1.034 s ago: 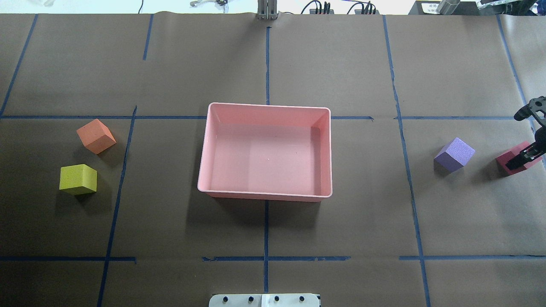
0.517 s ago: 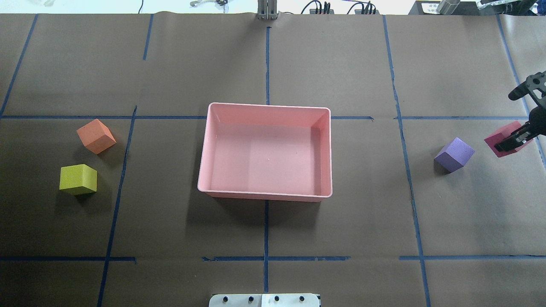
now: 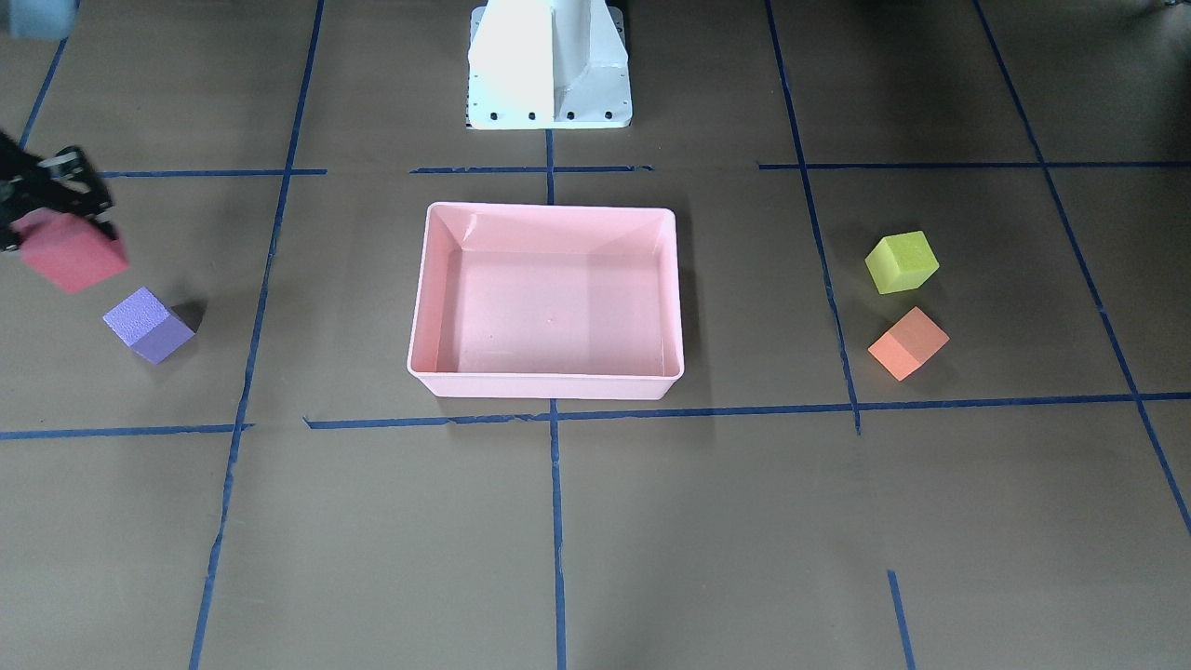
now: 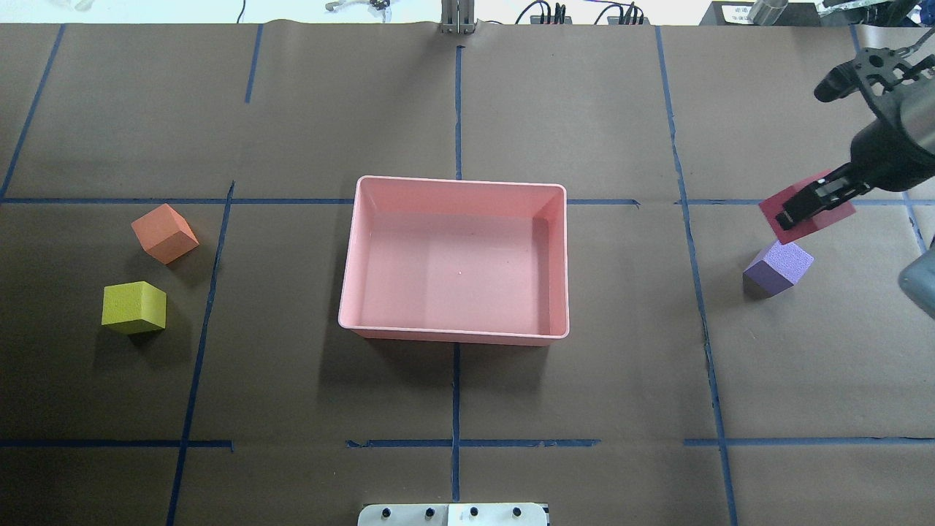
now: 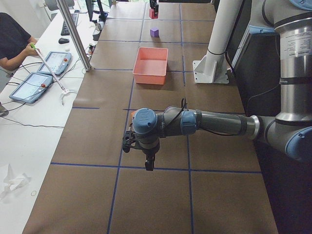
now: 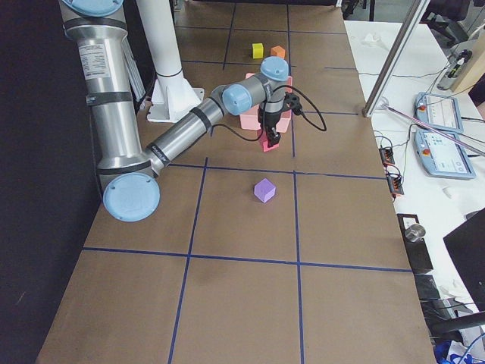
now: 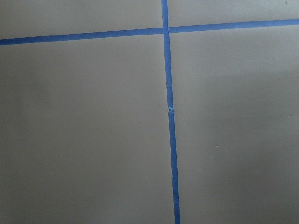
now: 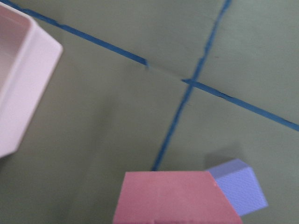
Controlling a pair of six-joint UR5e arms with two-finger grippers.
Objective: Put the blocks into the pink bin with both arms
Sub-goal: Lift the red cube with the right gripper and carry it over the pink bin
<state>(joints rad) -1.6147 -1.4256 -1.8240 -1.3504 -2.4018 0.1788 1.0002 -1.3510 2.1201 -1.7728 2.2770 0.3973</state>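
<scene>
My right gripper [image 4: 807, 204] is shut on the red-pink block [image 4: 818, 216] and holds it in the air just beyond the purple block [image 4: 778, 267], right of the pink bin [image 4: 350, 256]. In the front view the held block [image 3: 70, 253] hangs above the purple block [image 3: 147, 323]. The right wrist view shows the red-pink block [image 8: 177, 198], the purple block [image 8: 238, 186] and a bin corner [image 8: 23, 88]. The orange block [image 4: 164, 232] and yellow-green block [image 4: 134, 307] lie left of the bin. My left gripper [image 5: 148, 163] shows only in the exterior left view; I cannot tell whether it is open or closed.
The white pedestal base [image 3: 549, 65] stands on the near side of the bin. Blue tape lines [image 4: 456, 109] cross the brown table cover. The left wrist view shows only bare cover and tape [image 7: 169, 112]. An operator [image 5: 12, 39] sits at a side bench with tablets.
My right gripper has lifted the red-pink block off the table and carried it leftward and farther away, to just beyond the purple block. The other blocks and the bin have not moved.
</scene>
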